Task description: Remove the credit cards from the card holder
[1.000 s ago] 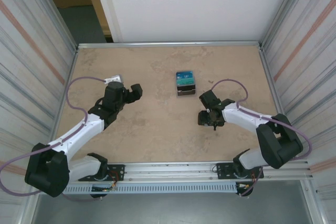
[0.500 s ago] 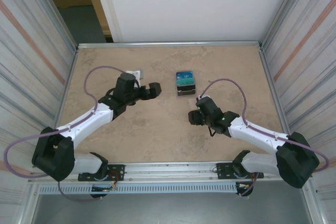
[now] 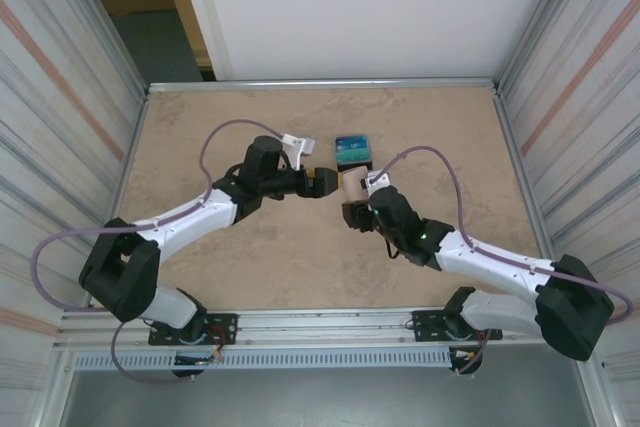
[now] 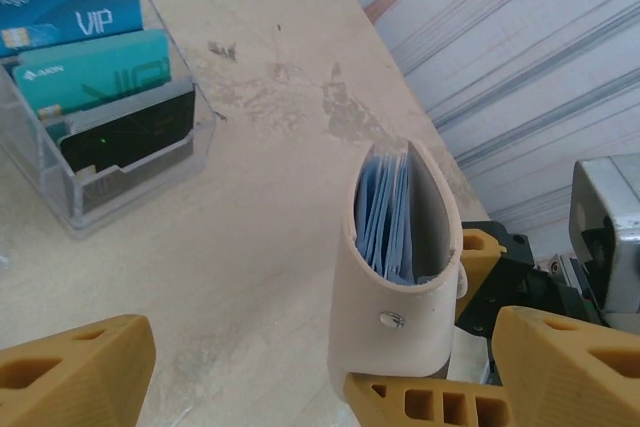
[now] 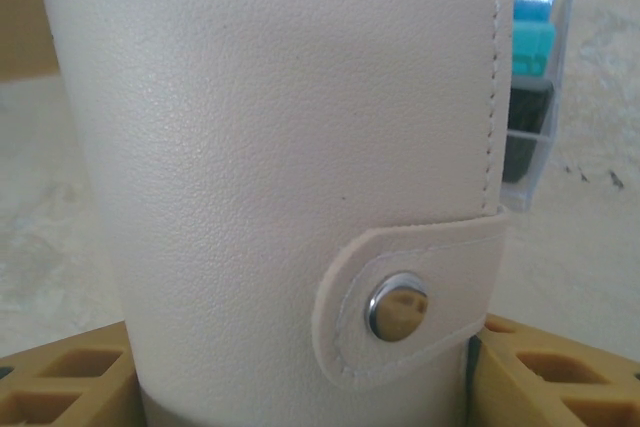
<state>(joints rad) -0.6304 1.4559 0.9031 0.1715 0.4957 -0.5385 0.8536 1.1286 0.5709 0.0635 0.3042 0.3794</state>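
Nearest the arm bases, the right claw [image 3: 352, 209] is clamped on the lower part of the holder [image 4: 395, 307], a cream leather sleeve held upright with its mouth up. A strap on the side facing the right wrist camera is fastened by a snap [image 5: 397, 305]. Inside the holder, a stack of pale blue cards [image 4: 385, 212] stands on edge, their tops just below the rim. The left claw [image 3: 324, 183] hangs just beside the holder on its left. Its fingers [image 4: 75, 367] are wide apart and grip nothing. In the left wrist view the holder shows between the 2 fingers and touches neither.

Just beyond the holder, a clear stand [image 4: 120, 197] rests on the counter [image 4: 250, 237]. It carries 3 cards in steps: black in front, teal behind it, and blue marked VIP at the back.

As I judge it, the task is barely begun. The holder is gripped and presented, but no card is out of it, so all the pulling is left. The fastened strap may keep the mouth narrow.

The cards in the stack are too tightly packed to count, and no print shows on them. The holder's bottom is held clear of the counter. In the top view the holder is only a small cream patch.
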